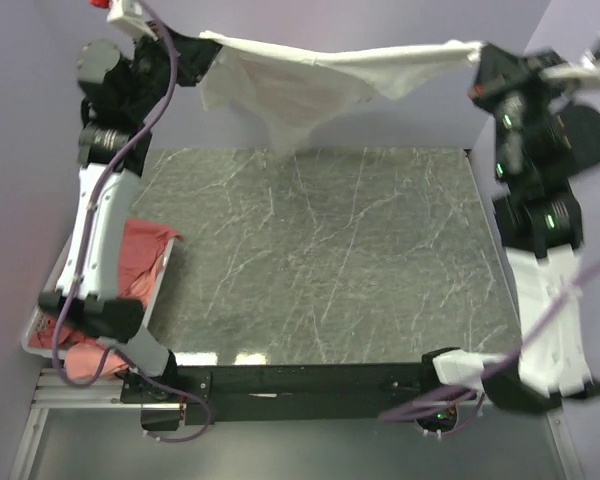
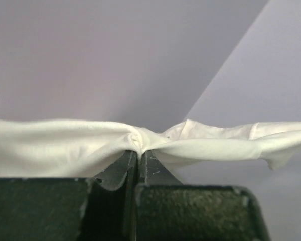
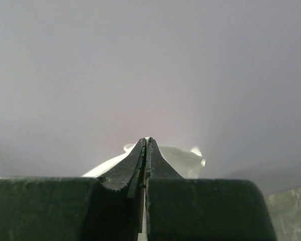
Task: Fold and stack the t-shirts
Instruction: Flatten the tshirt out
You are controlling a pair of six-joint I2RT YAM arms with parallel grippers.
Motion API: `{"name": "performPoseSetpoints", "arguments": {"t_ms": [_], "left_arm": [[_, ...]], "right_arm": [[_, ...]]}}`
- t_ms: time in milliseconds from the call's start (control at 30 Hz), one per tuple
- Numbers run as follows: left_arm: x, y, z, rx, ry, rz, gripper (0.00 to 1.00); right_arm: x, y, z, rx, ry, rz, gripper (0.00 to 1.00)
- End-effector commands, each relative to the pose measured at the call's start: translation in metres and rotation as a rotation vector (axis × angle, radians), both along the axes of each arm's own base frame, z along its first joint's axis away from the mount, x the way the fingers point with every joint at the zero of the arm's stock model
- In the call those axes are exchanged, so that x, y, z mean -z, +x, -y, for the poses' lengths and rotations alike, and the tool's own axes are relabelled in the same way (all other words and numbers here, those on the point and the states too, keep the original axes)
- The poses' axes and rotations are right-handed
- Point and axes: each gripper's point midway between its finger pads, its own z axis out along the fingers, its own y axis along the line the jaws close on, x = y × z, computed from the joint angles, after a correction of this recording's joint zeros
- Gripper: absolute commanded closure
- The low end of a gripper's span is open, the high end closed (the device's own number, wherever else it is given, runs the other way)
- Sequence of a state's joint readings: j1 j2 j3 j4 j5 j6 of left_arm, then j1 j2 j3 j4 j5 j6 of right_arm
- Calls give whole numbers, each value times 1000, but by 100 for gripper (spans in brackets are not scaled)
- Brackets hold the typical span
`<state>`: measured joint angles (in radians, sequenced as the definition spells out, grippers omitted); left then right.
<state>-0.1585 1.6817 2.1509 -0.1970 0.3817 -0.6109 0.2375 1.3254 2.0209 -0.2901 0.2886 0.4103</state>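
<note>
While white t-shirt (image 1: 310, 75) aloft, basket (image 1: 28, 342) lower-left.

2 black-and-white arms (image 1: 95, 230), purple cables (image 1: 167, 80), possibly green LEDs (image 1: 550, 213).

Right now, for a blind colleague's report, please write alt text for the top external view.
A white t-shirt hangs stretched between the left tool and the right tool, at the far edge of a dark marbled table. At the left, salmon-red t-shirts lie heaped in a basket.
</note>
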Motion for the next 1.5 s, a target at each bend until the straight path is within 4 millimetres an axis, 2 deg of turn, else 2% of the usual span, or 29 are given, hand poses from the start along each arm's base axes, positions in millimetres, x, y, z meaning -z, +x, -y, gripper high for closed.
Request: {"name": "performPoseSetpoints", "arguments": {"t_ms": [0, 33, 67, 100, 133, 167, 200, 233, 267, 300, 333, 367, 400, 433, 500, 567, 667, 733, 767, 800, 900, 1000, 1300, 1467], "left_arm": [[14, -24, -2, 4, 15, -15, 99], [55, -25, -2, 8, -2, -123, 98], [76, -26, 0, 7, -11, -174, 96], [101, -25, -1, -7, -21, -235, 90], [153, -27, 0, -12, -45, -376, 89], [181, -31, 5, -2, -51, -450, 85], [207, -37, 8, -8, -61, -524, 72], [263, -47, 16, -18, -35, -653, 65], [288, -55, 19, -36, -23, -714, 58], [306, -62, 17, -71, -17, -747, 44], [347, -77, 16, -98, 9, -846, 38], [362, -86, 16, -117, 18, -885, 34], [374, -93, 13, -134, 20, -915, 28], [396, -107, 6, -168, 11, -977, 26], [411, -120, -1, -210, -13, -1031, 24], [430, -137, -16, -290, -17, -1093, 24], [448, -156, -31, -397, -58, -1163, 27], [458, -165, -39, -476, -91, -1201, 33], [462, -166, -50, -555, -89, -1195, 36], [472, -175, -57, -612, -93, -1244, 38], [483, -189, -70, -738, -74, -1286, 46], [490, -199, -70, -783, -70, -1300, 45], [511, -207, -63, -801, -69, -1339, 50], [515, -193, -57, -783, -64, -1316, 51]], "right_arm": [[24, -48, 29, 73, 90, 11, 100], [48, -49, 30, 75, 104, -36, 100], [116, -33, 26, 78, 94, -184, 100], [133, -51, 27, 60, 139, -191, 100], [164, -52, 25, 55, 151, -244, 100], [237, -45, 22, 64, 144, -398, 100], [259, -56, 23, 57, 173, -420, 100], [288, -58, 23, 64, 173, -472, 100], [348, -61, 24, 86, 162, -599, 100], [367, -67, 24, 85, 181, -631, 100], [387, -71, 24, 86, 179, -674, 100], [418, -77, 24, 93, 174, -742, 100], [427, -80, 23, 87, 183, -759, 100], [439, -82, 25, 98, 179, -786, 100], [445, -85, 30, 128, 182, -810, 100], [442, -85, 33, 142, 180, -814, 100], [439, -79, 34, 145, 166, -835, 93], [438, -75, 31, 133, 165, -845, 94], [436, -72, 29, 128, 168, -843, 94], [440, -71, 29, 129, 163, -861, 94], [440, -68, 29, 134, 152, -865, 94], [437, -64, 29, 130, 141, -860, 94], [441, -59, 24, 107, 119, -880, 95], [443, -57, 23, 100, 111, -885, 95]]}}
